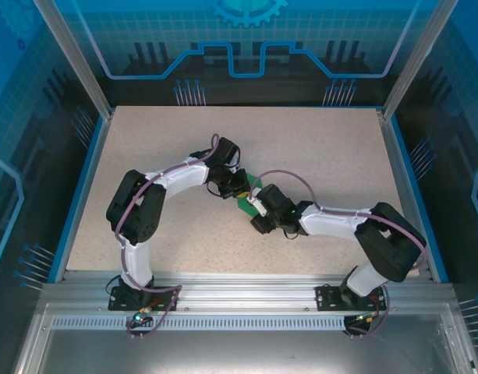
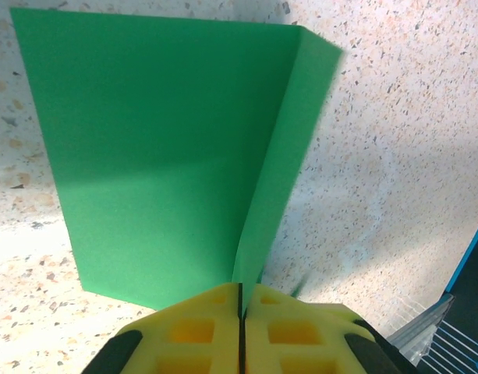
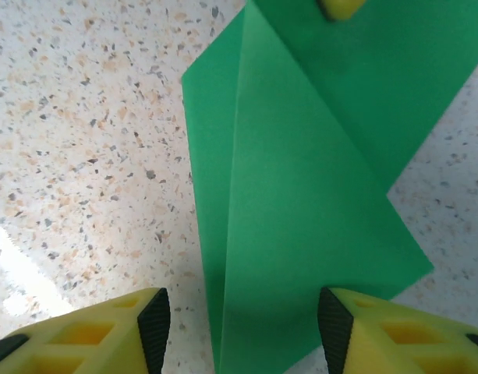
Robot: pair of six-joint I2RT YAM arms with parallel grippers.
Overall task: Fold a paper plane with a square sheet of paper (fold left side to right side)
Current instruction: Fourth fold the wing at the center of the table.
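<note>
Speckled table [image 1: 324,148]: left hand [image 2: 240,300] pinching green sheet [image 2: 168,156]; right hand [image 3: 242,315] open.

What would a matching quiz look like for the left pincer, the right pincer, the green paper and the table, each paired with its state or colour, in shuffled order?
Column one:
1. left pincer
2. right pincer
3. green paper
4. table

Column two:
A. speckled beige
B. shut, pinching the paper's edge
C. open, one finger on either side of the paper
D. creased, with a folded flap

Pairs: 1-B, 2-C, 3-D, 4-A
</note>
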